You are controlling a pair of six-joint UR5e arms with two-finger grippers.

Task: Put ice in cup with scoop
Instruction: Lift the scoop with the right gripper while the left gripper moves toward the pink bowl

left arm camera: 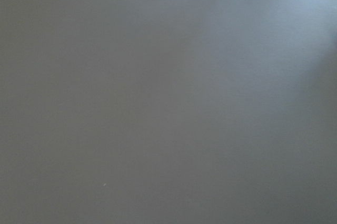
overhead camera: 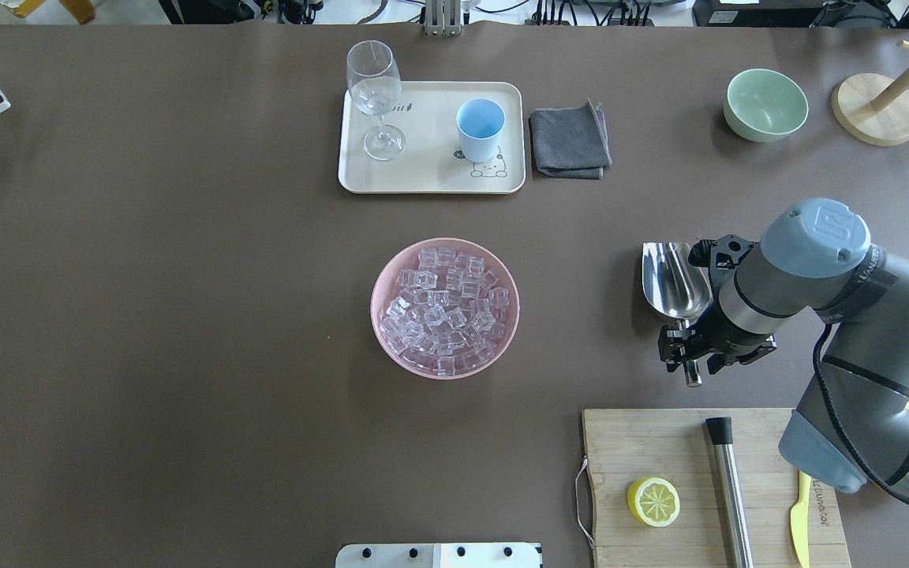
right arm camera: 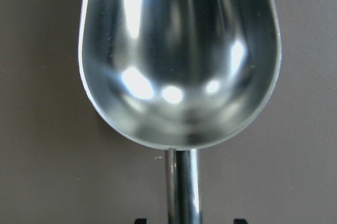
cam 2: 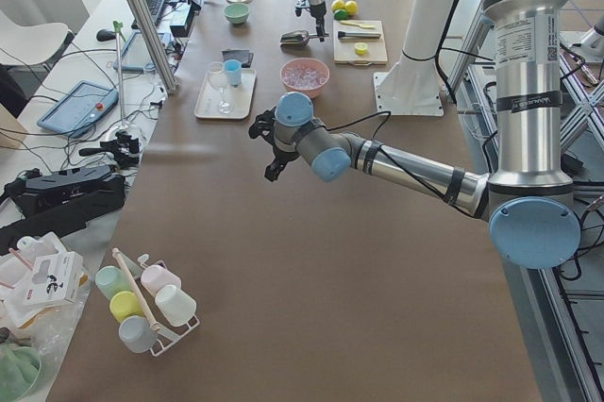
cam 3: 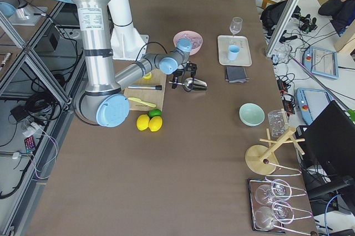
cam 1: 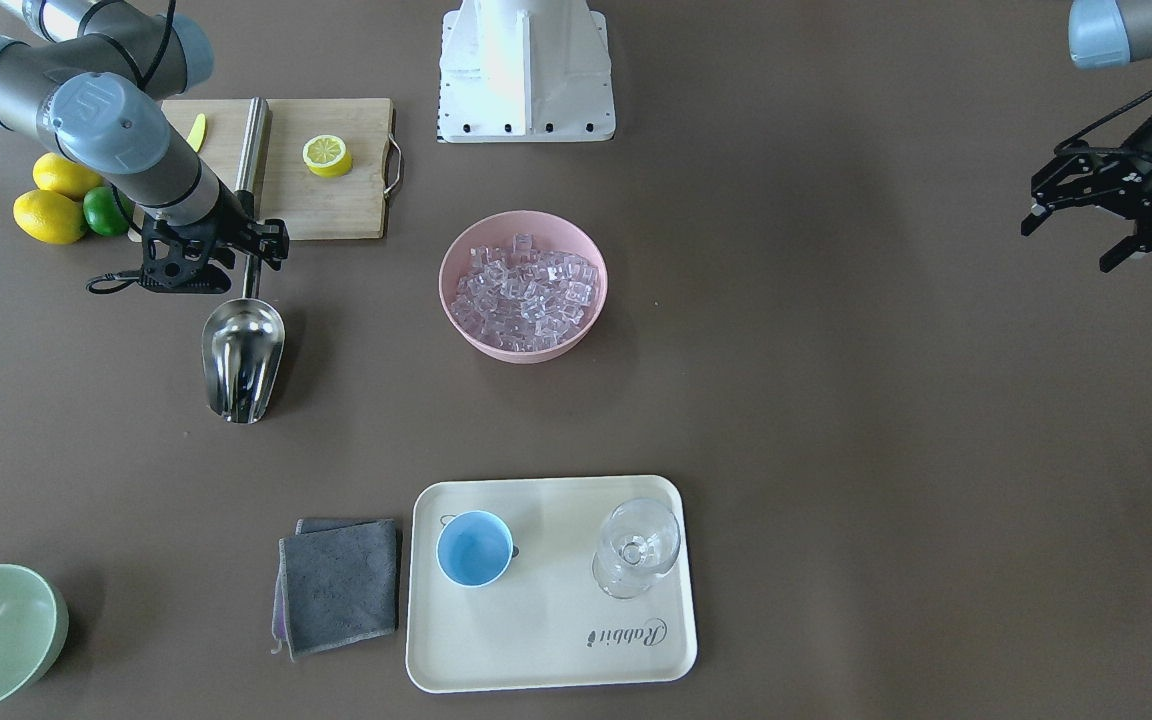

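The steel scoop (cam 1: pixel 242 358) lies on the brown table, its trough toward the tray; it also shows in the overhead view (overhead camera: pixel 674 278). In the right wrist view its trough (right arm camera: pixel 179 56) fills the frame. My right gripper (overhead camera: pixel 689 353) is open, with a finger on each side of the rod handle (right arm camera: pixel 184 192) and a gap to it. The ice (overhead camera: pixel 445 309) fills a pink bowl (cam 1: pixel 456 250) at mid-table. The light-blue cup (overhead camera: pixel 479 126) stands empty on a cream tray (overhead camera: pixel 423 177). My left gripper (cam 1: pixel 1071 245) is open and empty, far to the side.
A stemmed glass (overhead camera: pixel 375 91) shares the tray. A grey cloth (overhead camera: pixel 570 142) lies beside it and a pale green bowl (overhead camera: pixel 766 102) farther right. A cutting board (overhead camera: pixel 644 442) holds a lemon half (overhead camera: pixel 652 501), a steel cylinder (overhead camera: pixel 729 481) and a knife (overhead camera: pixel 798 513).
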